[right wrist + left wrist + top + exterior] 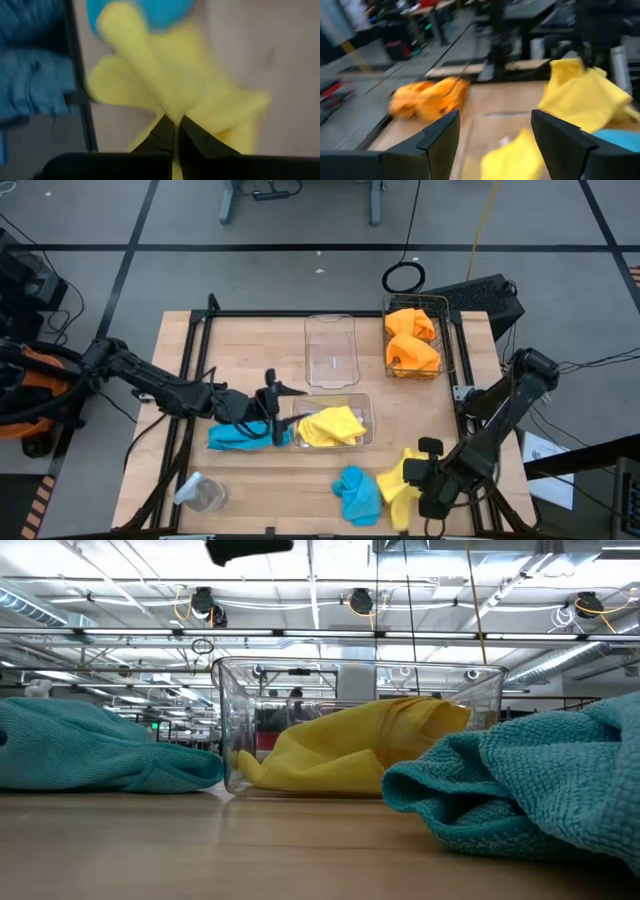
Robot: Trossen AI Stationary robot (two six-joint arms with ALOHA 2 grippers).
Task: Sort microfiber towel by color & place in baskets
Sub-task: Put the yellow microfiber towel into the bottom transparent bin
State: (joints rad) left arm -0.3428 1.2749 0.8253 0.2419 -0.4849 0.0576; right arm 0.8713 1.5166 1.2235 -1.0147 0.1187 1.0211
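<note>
Left gripper (284,416) was in the air with its fingers spread just beside the near clear bin (366,436), which held one yellow towel (330,426). A turquoise towel (238,435) lay on the table (260,345) under that arm, touching the bin's left side. I judged this arm to be on the move. The small clear jar (203,493) sat near the front left corner, well apart from the work.

Farther right, the second clear bin (331,350) stood empty, and the wire-mesh basket (446,345) held two orange towels (411,340).

Right gripper (174,131) was pressed together, pinching a fold of the second yellow towel (400,478) at the front right of the table. This cloth touched the other turquoise towel (357,493) on its left.

For the step in hand, I judged a straight vertical lift best, high enough that the hanging cloth cleared its turquoise neighbour without dragging it. The carry should then end over the near bin's open top, with release only once the cloth hung inside the walls.

I could read no brand, label or writing anywhere.
</note>
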